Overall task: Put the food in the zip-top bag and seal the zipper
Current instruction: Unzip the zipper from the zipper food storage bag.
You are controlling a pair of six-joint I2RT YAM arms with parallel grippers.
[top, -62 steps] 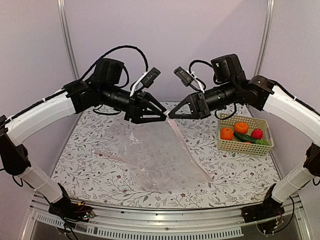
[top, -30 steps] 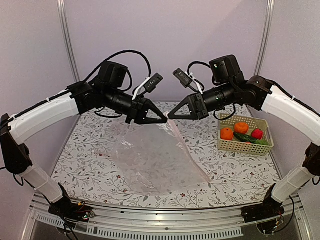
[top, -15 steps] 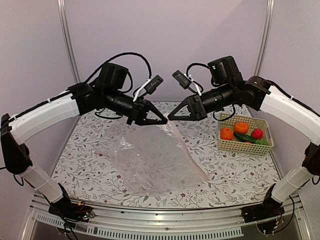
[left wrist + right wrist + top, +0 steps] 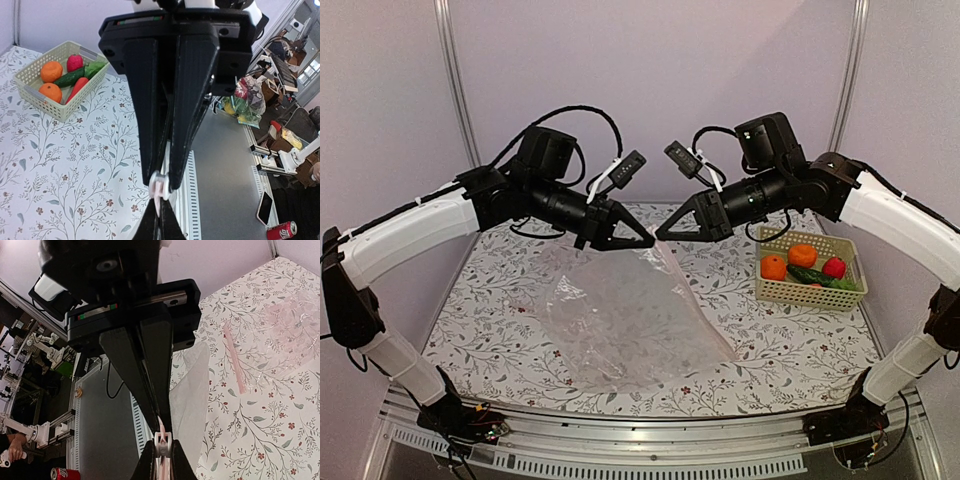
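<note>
1. A desk (image 4: 490, 300) covered in a leafy floral print fills the middle of the scene, and two black and white arms reach in from either side to meet above its far half
2. The left tool (image 4: 647, 241) and the right tool (image 4: 661, 235) point at each other, tip almost against tip, raised above the desk
3. The left tool has its fingers pressed together, pinching the zipper (image 4: 158, 190), a pale pinkish strip caught right at the fingertips in the left wrist view
4. The right tool is squeezed tight on the same strip from the other side, and its wrist view shows a small white slider (image 4: 162, 442) sitting just past its fingertips
5. I cannot tell which of the two tools actually has the slider
6. The zip-top bag (image 4: 630, 320), clear and crinkly, hangs by one corner from that pinch and slopes down toward the near edge, with most of it hanging in the air above the desk between the arms
7. The food sits in a pale lattice basket (image 4: 810, 291) on the right side of the desk, well apart from the bag
8. In the basket are an orange (image 4: 802, 254) at the back, a second orange (image 4: 773, 267) to its left, a dark green cucumber (image 4: 809, 275) lying across the middle, and a small red fruit (image 4: 834, 267) on the right
</note>
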